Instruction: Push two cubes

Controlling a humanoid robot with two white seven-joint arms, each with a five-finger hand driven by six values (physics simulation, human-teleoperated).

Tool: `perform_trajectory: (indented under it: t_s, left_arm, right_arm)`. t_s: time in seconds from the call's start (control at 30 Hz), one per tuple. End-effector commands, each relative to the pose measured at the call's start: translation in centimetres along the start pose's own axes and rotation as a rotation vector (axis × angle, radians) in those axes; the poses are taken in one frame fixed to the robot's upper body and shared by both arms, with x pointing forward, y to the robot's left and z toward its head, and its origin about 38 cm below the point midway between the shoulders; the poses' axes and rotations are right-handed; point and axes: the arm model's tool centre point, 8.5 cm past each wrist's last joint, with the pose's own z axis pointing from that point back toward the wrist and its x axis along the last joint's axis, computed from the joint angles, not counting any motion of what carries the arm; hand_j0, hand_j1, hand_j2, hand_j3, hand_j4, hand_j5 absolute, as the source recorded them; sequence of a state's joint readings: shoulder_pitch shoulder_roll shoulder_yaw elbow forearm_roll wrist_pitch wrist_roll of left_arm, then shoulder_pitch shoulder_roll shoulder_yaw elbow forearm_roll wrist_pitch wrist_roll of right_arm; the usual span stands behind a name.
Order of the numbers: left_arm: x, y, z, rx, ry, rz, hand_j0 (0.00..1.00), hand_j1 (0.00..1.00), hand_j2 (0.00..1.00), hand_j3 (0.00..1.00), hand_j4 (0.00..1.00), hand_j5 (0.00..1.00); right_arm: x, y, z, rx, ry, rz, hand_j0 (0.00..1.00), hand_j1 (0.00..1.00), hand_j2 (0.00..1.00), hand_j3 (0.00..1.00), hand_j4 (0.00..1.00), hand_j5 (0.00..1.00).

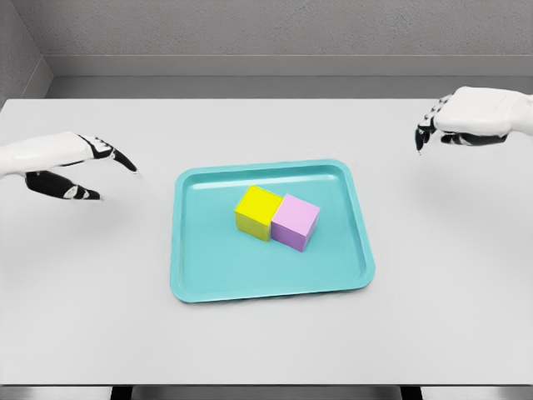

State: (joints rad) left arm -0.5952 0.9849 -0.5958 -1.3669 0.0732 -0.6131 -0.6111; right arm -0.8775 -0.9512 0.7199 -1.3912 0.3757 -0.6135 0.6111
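A yellow cube (257,212) and a pink cube (296,222) sit side by side, touching, near the middle of a teal tray (208,279). My left hand (104,171) hovers over the table left of the tray, fingers spread and holding nothing. My right hand (429,133) hangs at the far right, well behind and to the right of the tray, its fingers relaxed and pointing down, holding nothing. Both hands are apart from the cubes.
The tray lies on a white table (433,292) whose front edge runs along the bottom of the view. A grey wall stands behind the table's far edge.
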Motion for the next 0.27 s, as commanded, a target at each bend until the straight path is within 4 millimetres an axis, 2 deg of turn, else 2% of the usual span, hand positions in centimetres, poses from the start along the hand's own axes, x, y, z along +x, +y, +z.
perform_trajectory:
  t_s: [0.0,0.07,0.23]
  left_arm:
    - [-1.5,0.3,0.5,0.051,0.032,0.049,1.0,1.0,1.0,1.0,1.0,1.0]
    - [-1.4,-0.3,-0.4,0.054,0.014,0.065,1.0,1.0,1.0,1.0,1.0,1.0]
    - [-1.4,-0.4,-0.4,0.053,0.013,0.067,1.0,1.0,1.0,1.0,1.0,1.0]
  right_arm:
    - [-0.5,-0.7,0.7,-0.025,0.018,-0.002,1.0,1.0,1.0,1.0,1.0,1.0]
    - [-0.6,-0.1,0.6,-0.015,0.02,-0.018,1.0,1.0,1.0,1.0,1.0,1.0]
    - [-0.7,1.0,0.3,0.004,0.018,-0.039,1.0,1.0,1.0,1.0,1.0,1.0]
